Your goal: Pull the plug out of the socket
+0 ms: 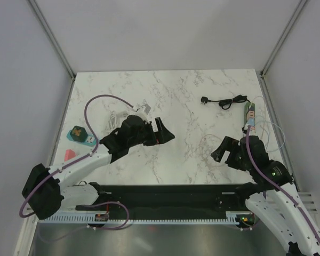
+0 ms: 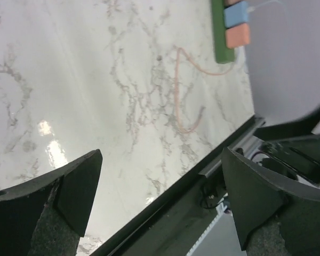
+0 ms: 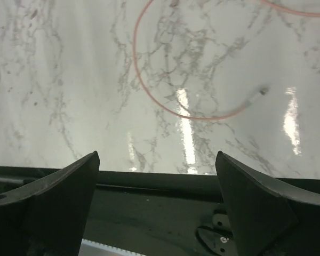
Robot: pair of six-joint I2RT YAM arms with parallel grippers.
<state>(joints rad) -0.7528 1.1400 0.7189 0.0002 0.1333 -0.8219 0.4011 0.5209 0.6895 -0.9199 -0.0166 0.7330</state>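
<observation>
Along the far right edge of the table (image 1: 192, 85) we logged the following.

Item one: a green strip (image 1: 248, 109), lying flat close to the right wall. A blue plug (image 2: 236, 15) and an orange plug (image 2: 238, 36) were seated in it, side by side and touching. Thin leads ran from that end. A pink lead (image 3: 149, 101) looped over the marble, its free tip resting on the surface.

Position against the pincers: we found the strip beyond the right pincer (image 3: 156, 160), farther from the bases and a little to its right, near but apart. It lay well apart from the left pincer (image 2: 161, 160), which hung over the middle of the table with its fingers aimed toward the strip's side.

Item two: a black cord (image 1: 226, 102), bunched just left of the strip's far end, one end lying free on the marble.

Item three, left side: a teal block (image 1: 79, 134), a pink piece (image 1: 69, 156) just nearer the bases, and a white cord (image 1: 116, 116) beside the left arm.

Pincers: we noted both with jaws spread wide. Neither held anything, and neither touched plug, strip or lead. Marble, the pink lead and the black rail (image 3: 149, 186) showed between the fingers.
</observation>
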